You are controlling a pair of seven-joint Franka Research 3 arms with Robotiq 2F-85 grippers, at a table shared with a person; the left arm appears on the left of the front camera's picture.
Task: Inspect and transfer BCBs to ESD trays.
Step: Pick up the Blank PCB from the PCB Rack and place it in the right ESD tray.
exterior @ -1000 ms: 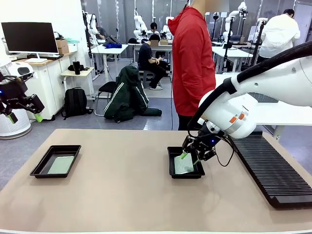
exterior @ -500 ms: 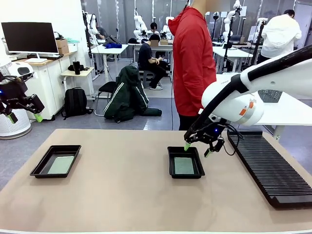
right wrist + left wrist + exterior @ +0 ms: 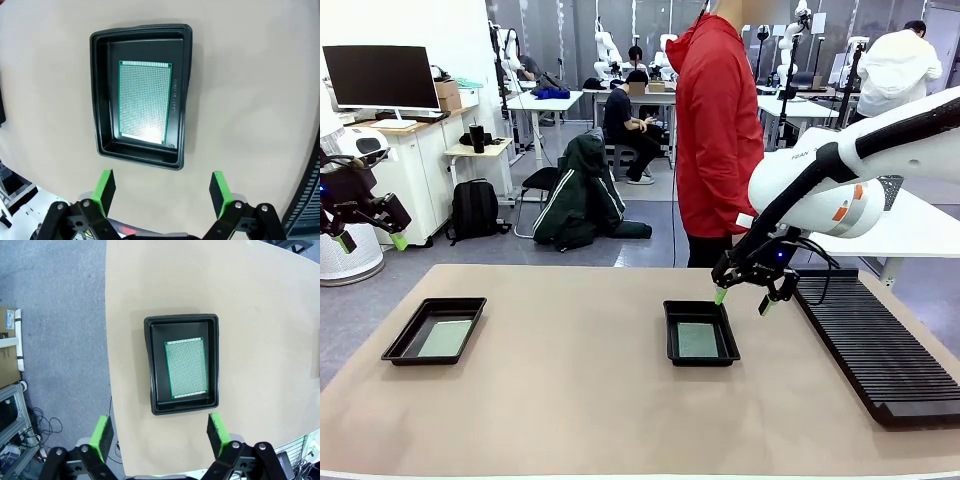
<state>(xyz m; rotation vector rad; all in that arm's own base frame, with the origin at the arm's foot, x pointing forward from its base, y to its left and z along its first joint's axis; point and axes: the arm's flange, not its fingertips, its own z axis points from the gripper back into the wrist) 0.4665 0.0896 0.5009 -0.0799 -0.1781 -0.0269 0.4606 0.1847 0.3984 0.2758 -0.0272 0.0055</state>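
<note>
The right gripper (image 3: 743,300) hangs with its fingers apart and holds nothing. It is at about 1 o'clock from the middle tray (image 3: 701,333), up off the table. A PCB (image 3: 145,101) lies flat inside that tray. The left gripper (image 3: 370,241) is wide apart too, at 11 o'clock from the left tray (image 3: 435,330), which holds its own board (image 3: 186,368).

To do this step well, I think the arm should lift straight up and not bump the rim.

The table (image 3: 570,400) is plain tan. A long black rack (image 3: 875,350) sits at 3 o'clock. A person in red (image 3: 717,130) stands at 12 o'clock.
</note>
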